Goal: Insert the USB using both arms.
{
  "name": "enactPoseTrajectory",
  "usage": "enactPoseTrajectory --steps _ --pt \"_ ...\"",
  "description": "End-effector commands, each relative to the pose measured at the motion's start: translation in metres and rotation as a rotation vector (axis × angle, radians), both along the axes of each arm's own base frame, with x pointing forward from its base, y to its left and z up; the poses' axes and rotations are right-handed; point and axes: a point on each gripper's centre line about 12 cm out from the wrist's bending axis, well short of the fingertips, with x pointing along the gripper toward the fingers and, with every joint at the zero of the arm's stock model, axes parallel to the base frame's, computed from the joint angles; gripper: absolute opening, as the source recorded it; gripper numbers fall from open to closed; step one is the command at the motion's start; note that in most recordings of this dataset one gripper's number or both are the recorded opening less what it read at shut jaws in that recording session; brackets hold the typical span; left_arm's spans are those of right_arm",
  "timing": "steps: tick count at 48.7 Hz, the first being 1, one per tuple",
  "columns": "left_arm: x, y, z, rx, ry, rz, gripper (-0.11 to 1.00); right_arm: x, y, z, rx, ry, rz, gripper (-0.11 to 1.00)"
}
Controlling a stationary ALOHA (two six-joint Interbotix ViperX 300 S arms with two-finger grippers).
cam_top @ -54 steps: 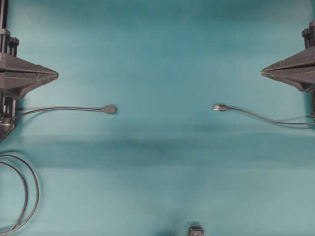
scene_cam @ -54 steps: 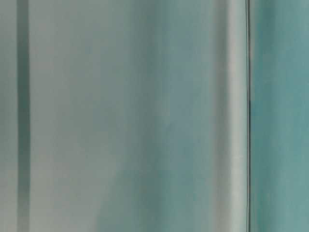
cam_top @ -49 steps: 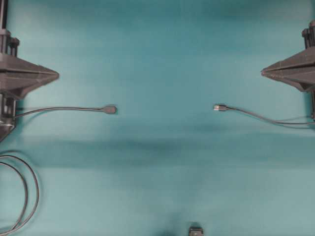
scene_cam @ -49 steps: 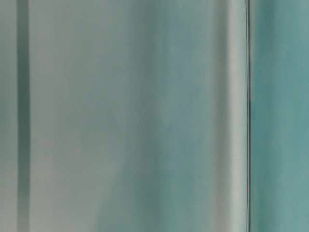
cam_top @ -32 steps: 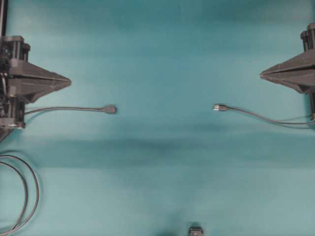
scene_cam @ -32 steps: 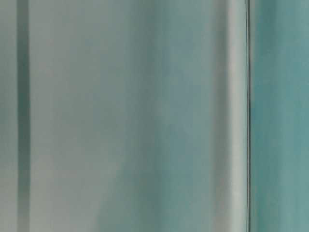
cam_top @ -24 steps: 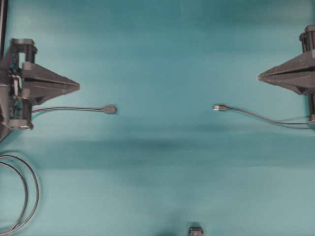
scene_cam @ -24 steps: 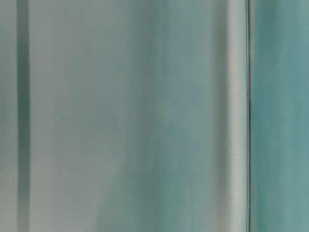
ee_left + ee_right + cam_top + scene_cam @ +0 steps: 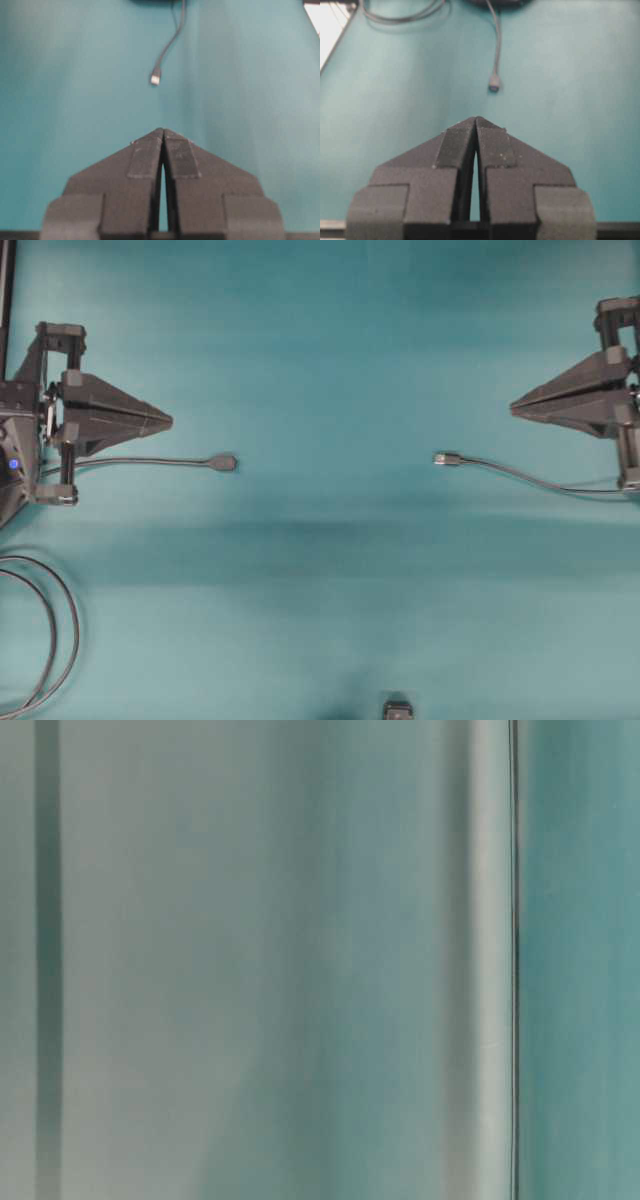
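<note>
Gripper (image 9: 168, 421) apart from silver-tipped USB (image 9: 446, 458)

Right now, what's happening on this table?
Nothing is being handled. The left gripper and right gripper are both shut and empty at opposite edges of the teal table. The USB and the socket cable lie apart mid-table, tips facing each other. A cable coil sits at the lower left.
</note>
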Motion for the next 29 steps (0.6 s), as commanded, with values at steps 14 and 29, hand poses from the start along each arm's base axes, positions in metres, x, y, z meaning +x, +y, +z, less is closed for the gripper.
enactPoseTrajectory --steps 14,29 --pt "-0.002 0.003 -0.008 -0.016 0.092 0.018 0.43 0.039 0.001 -0.034 0.047 0.241 -0.020 0.01" --pt "0.000 0.004 -0.037 -0.007 0.221 0.020 0.67 0.051 0.001 -0.075 0.093 0.400 -0.050 0.18"
